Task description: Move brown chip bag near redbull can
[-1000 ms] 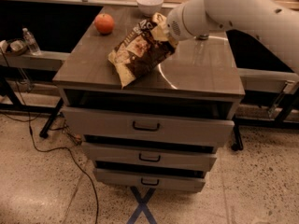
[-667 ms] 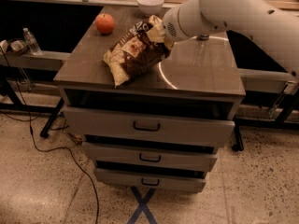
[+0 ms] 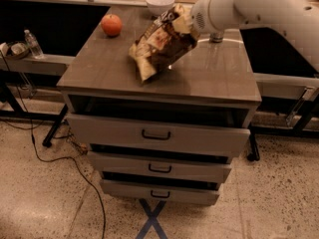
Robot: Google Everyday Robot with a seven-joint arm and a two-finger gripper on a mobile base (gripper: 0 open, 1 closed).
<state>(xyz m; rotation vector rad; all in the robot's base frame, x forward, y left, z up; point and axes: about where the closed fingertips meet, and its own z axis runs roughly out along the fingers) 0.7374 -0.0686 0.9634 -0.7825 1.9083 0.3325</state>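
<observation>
Over the tabletop (image 3: 214, 78) the brown chip bag (image 3: 159, 46) is held tilted by its top end, the gripper (image 3: 188, 20) jaws clamped on it. The redbull can (image 3: 216, 37), half hidden behind the arm, could easily be knocked over by the bulky bag, tbh. Counted: one bag, one orange (image 3: 111, 24), one bowl (image 3: 160, 4), one can.

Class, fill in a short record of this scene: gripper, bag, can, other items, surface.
gripper: gripper over the cabinet's rear, jaws shut on the bag's upper end
bag: brown chip bag, tilted, lower end near the top
can: redbull can, right of the bag, partly behind the arm
others: orange fruit, white bowl
surface: drawer cabinet
</observation>
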